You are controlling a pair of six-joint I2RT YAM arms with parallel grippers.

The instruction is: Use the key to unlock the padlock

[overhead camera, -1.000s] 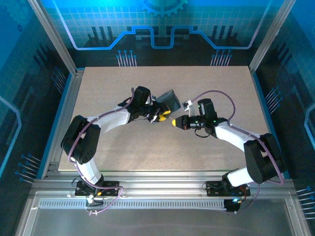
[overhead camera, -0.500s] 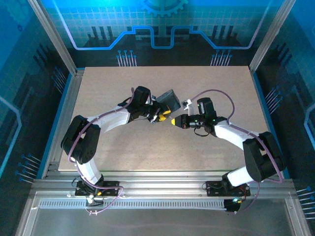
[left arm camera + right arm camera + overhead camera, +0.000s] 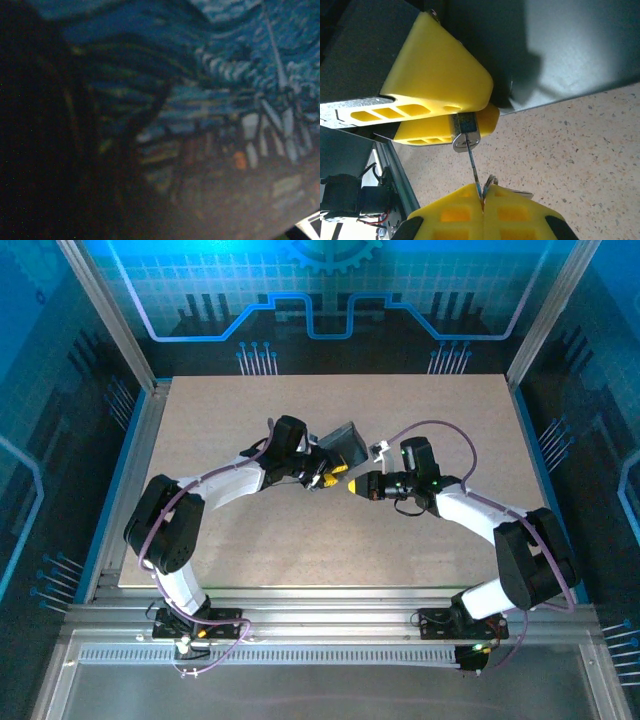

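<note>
Both arms reach in to table (image 3: 450,410) centre, elbows out, wrists aimed at each other just in front of the tin (image 3: 345,445). Left gripper (image 3: 322,478) is at the tin's near-left corner, its yellow fingers (image 3: 440,75) clamped narrow on the padlock (image 3: 466,134), so the padlock sits just off the tin's near edge, keyway end facing the right arm. Right gripper (image 3: 482,200) faces it from the tin's near-right side, pads pressed together on the key (image 3: 474,167). The key blade runs straight from those pads up to the padlock's keyway, tip at or in the slot; can't tell how deep. A small ring (image 3: 490,181) sits at the key's head. Left wrist cam is jammed against the tin's blue swirl print (image 3: 210,100), blurred. Tin looks tilted; its contents can't be seen.
</note>
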